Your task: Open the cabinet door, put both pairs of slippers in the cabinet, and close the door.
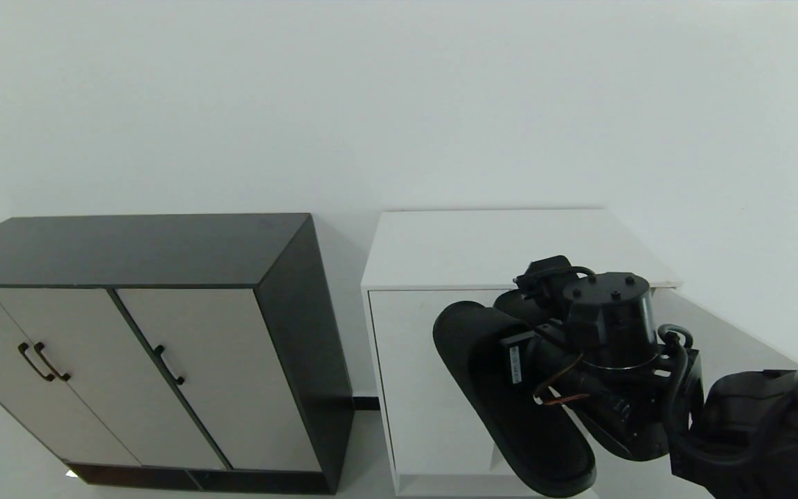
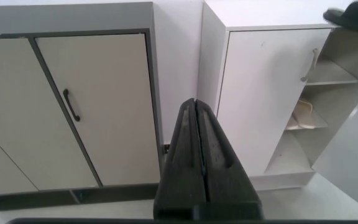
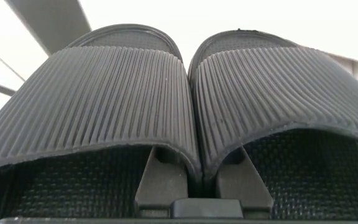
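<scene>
In front of the white cabinet, the right hand is clamped on the black slippers. One of its fingers sits under each ribbed strap, pinching the two inner edges together so the pair lies side by side. The rounded ends show beyond the straps, away from the wrist. In the head view the long axis runs on a slant, one end raised above the hand and the other hanging below it.

Beyond the hand, the cabinet's door stands open, and pale slippers lie on a shelf inside.

The left hand has its fingers pressed together on nothing, facing the gap between the white cabinet and the dark cabinet, whose doors are closed.
</scene>
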Controlling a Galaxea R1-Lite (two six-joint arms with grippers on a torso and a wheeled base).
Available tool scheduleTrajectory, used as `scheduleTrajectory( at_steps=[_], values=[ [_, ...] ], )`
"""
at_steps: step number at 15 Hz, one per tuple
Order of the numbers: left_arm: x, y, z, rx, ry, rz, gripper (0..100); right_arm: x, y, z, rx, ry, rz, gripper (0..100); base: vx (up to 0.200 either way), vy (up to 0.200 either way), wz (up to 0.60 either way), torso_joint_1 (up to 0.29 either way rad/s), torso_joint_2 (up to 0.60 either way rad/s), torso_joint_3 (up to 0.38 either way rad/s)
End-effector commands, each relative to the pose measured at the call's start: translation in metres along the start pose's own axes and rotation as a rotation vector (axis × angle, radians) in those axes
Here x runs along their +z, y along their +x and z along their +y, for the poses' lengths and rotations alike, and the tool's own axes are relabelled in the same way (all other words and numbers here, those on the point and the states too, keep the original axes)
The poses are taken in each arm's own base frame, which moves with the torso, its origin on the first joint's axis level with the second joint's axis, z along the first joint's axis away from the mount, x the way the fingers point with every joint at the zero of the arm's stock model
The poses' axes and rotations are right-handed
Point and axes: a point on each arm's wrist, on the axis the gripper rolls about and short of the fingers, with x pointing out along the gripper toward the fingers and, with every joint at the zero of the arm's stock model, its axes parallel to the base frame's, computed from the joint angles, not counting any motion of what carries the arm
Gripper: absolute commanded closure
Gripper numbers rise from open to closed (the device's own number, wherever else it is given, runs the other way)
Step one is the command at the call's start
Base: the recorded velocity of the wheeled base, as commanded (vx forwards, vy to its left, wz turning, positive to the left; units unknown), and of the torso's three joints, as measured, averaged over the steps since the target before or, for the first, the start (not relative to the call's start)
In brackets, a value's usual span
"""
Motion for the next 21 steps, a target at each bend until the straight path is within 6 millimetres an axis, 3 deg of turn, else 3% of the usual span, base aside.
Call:
scheduleTrajectory(
  at_steps=[1,6,21],
  values=[
    [0.0,0.0001,0.0,-0.001,0.0,0.001,100,-0.0034,0.0029,0.0022,-0.001,-0.006,0.008,100,0.0,0.0,0.0,0.0,0.0,0.0],
    [0.0,0.0001,0.0,-0.001,0.0,0.001,100,-0.0059,0.0023,0.0038,0.005,-0.007,-0.003,100,0.0,0.0,0.0,0.0,0.0,0.0],
    [0.0,0.0001,0.0,-0.001,0.0,0.001,100,-0.0071,-0.0002,0.0023,0.004,-0.002,-0.007,100,0.0,-0.2,0.0,0.004,0.0,0.002]
  ],
)
